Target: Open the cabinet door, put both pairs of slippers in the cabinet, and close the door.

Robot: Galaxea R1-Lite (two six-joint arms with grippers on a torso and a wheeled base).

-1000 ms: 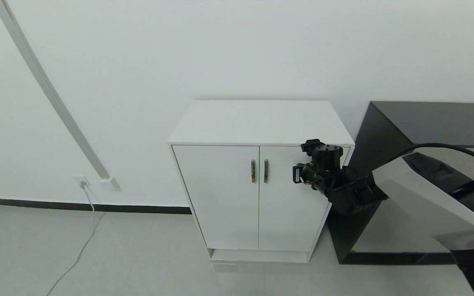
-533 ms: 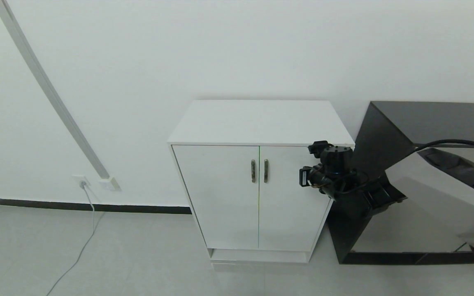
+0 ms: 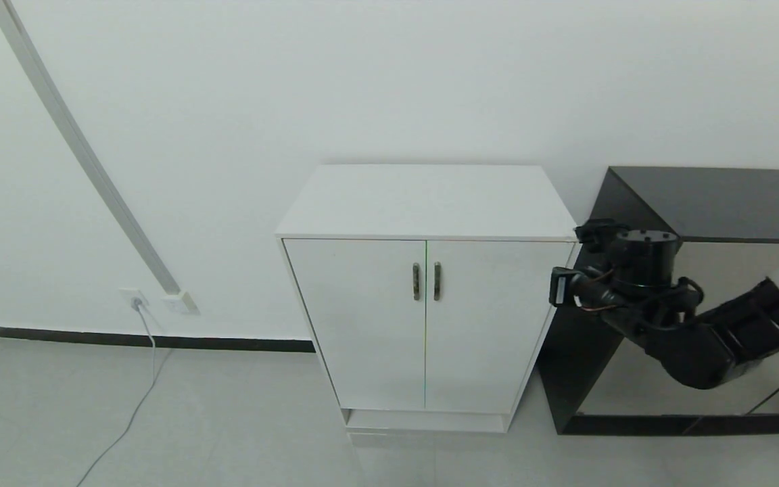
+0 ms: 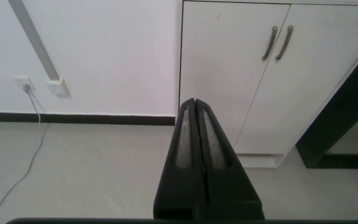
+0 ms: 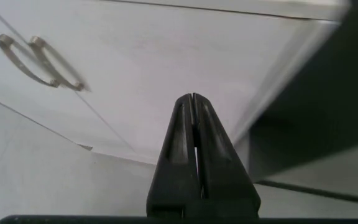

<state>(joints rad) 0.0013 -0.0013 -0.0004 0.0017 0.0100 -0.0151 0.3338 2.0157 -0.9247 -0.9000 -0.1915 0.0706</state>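
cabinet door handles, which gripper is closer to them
Right. The right gripper is by the cabinet's right edge, level with the door handles; the left gripper is farther back, over the floor.

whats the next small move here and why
Probably keep moving the right gripper to the right, away from the door handles: it is already going that way, both doors of the cabinet are closed, and the jaws are shut, off the cabinet's right edge.

The cabinet [image 3: 362, 325] doors are shut, and bare floor [image 3: 241, 426] lies before them, so the paired handles [image 3: 426, 281] at the middle seam face open room. A black counter [image 3: 700, 199] stands a gap away from its right side, where the right gripper [image 3: 557, 287], fingers together, hangs.
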